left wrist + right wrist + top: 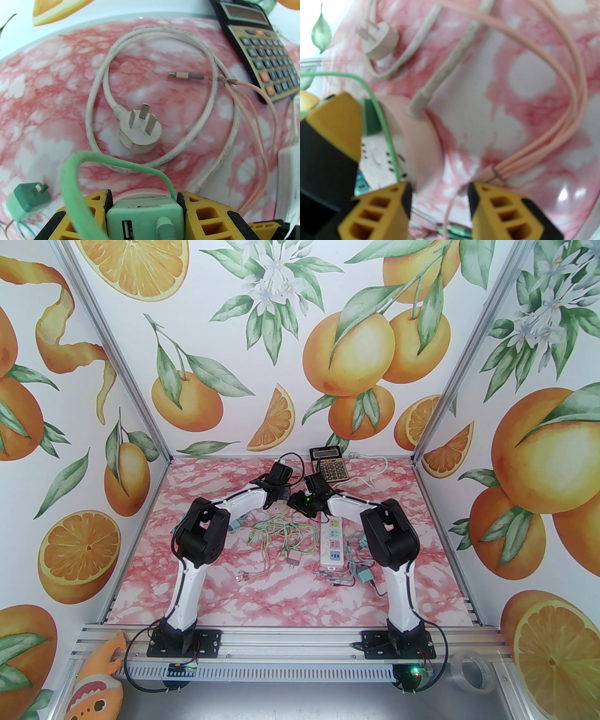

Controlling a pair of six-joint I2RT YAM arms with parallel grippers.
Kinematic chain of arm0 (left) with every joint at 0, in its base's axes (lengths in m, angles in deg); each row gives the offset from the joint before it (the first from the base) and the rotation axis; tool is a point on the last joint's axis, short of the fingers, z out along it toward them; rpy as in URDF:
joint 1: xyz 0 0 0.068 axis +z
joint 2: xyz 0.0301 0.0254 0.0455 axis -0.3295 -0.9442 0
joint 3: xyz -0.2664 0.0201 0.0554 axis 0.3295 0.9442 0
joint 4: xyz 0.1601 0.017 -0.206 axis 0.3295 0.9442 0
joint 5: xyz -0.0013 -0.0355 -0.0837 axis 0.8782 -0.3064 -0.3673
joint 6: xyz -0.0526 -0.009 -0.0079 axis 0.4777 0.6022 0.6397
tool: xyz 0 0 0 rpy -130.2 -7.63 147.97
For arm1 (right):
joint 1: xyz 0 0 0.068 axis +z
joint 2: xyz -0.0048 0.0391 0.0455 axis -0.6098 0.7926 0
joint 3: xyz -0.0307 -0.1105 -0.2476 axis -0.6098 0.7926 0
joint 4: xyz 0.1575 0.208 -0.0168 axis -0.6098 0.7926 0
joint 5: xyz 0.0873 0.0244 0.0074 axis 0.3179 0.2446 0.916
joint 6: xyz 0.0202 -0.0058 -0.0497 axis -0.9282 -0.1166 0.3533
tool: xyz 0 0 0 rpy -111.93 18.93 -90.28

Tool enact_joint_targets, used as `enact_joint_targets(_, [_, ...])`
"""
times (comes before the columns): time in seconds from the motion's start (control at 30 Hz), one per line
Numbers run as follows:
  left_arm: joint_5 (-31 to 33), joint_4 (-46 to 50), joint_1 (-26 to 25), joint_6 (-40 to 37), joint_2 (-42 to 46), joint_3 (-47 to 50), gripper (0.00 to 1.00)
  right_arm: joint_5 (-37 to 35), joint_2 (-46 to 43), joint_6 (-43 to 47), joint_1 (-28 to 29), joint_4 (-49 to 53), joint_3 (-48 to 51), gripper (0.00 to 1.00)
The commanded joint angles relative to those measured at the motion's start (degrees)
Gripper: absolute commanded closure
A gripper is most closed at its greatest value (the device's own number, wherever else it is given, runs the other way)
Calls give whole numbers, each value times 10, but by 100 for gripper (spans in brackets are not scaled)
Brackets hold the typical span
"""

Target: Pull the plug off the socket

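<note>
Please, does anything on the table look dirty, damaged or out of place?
Yes. The white power cord is smudged with dark marks along its loop, and its three-pin plug lies loose on the table, pins up. Thin green cables lie tangled beside the power strip.

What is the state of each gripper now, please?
Left gripper: closed on the green adapter.
Right gripper: open, holding nothing.
</note>
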Motion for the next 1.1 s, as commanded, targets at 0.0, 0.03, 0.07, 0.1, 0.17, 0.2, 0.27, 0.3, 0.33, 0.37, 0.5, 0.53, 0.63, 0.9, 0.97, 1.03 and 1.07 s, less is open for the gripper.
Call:
enact_joint_targets(0.0, [-11,26,-13,44,-22,-18,67,35,16,-57,12,-107,2,51])
enact_joint_targets(0.03, [-6,29,-13,53,-24,-20,67,38,14,-72,11,-130,13,50])
enact_joint_targets(0.07, [-7,27,-13,60,-25,-19,67,42,14,-84,12,-148,19,50])
enact_joint_targets(0.1, [-13,24,-13,63,-27,-21,67,50,17,-95,12,-170,23,50])
enact_joint_targets(0.17, [-16,28,-16,67,-34,-30,67,65,19,-115,14,-210,29,49])
enact_joint_targets(0.2, [-17,34,-18,68,-37,-36,67,63,18,-124,16,-222,34,48])
enact_joint_targets(0.27, [-19,36,-19,68,-40,-39,68,59,21,-132,18,-228,33,47])
enact_joint_targets(0.3, [-19,34,-20,66,-39,-39,68,63,28,-134,19,-227,29,48])
enact_joint_targets(0.33, [-18,34,-21,65,-39,-39,68,69,34,-137,21,-232,28,48])
enact_joint_targets(0.37, [-20,35,-21,61,-40,-38,68,73,36,-143,22,-242,31,48])
enact_joint_targets(0.5, [-26,40,-19,53,-42,-40,68,74,37,-143,28,-245,41,47])
enact_joint_targets(0.53, [-29,42,-19,52,-43,-41,68,64,39,-140,28,-213,35,47])
enact_joint_targets(0.63, [-37,40,-20,51,-42,-34,69,58,53,-126,26,-142,16,55])
enact_joint_targets(0.9, [-37,46,-20,29,-38,-17,69,9,74,-68,27,19,-10,75])
enact_joint_targets(0.97, [-41,44,-19,23,-40,-15,69,15,85,-68,29,32,-11,78])
enact_joint_targets(1.03, [-49,50,-17,20,-41,-19,70,1,81,-66,34,42,-8,79])
enact_joint_targets(1.07, [-56,58,-15,22,-43,-25,70,-14,79,-59,37,62,-13,79])
